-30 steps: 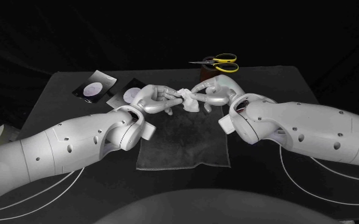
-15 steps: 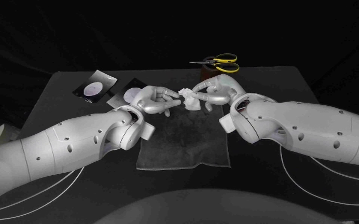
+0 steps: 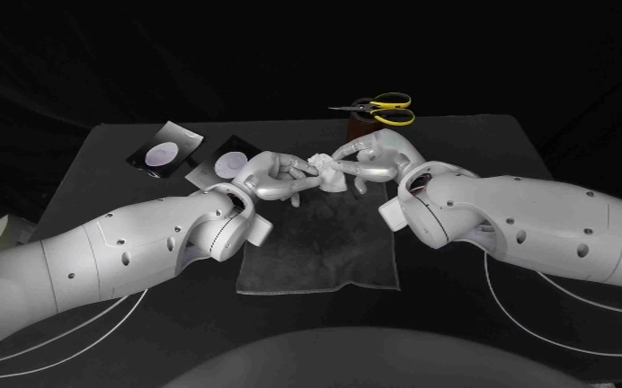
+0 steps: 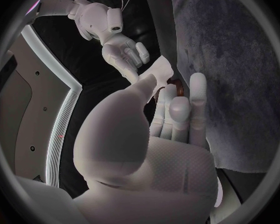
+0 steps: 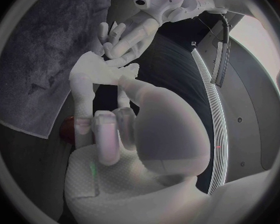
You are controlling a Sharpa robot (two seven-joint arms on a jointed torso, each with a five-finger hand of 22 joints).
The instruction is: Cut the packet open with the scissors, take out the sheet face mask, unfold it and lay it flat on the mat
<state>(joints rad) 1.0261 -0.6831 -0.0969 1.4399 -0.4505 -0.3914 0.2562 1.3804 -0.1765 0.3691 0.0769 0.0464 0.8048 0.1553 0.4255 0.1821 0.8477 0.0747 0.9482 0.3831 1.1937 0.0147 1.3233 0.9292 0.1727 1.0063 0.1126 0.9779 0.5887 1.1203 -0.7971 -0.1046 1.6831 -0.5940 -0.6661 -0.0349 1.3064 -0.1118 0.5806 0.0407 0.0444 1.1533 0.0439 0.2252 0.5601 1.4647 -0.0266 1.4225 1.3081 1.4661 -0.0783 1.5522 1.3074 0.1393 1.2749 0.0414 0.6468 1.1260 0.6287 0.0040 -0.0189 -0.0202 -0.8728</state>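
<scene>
A folded white sheet face mask (image 3: 332,176) hangs just above the far edge of the grey mat (image 3: 317,249). My left hand (image 3: 276,175), still part open, reaches to its left side and my right hand (image 3: 372,160) pinches its right side, fingertips almost meeting. In the left wrist view the mask (image 4: 160,70) sits between my left hand's (image 4: 154,134) thumb and the right hand (image 4: 123,55). In the right wrist view the mask (image 5: 97,73) is held by my right hand (image 5: 124,129), and the left hand (image 5: 129,37) reaches onto it. The yellow-handled scissors (image 3: 378,108) lie at the far edge.
Two dark packets (image 3: 164,153) (image 3: 229,163) lie at the far left of the table, close to my left hand. A small brown stand (image 3: 358,124) sits under the scissors. Grey mat (image 4: 239,69) (image 5: 43,59) lies spread flat beneath both hands.
The left hand's fingers drew slightly off the mask half a second ago and are back on it now. The mask stays bunched above the mat's far edge. The right hand has barely moved.
</scene>
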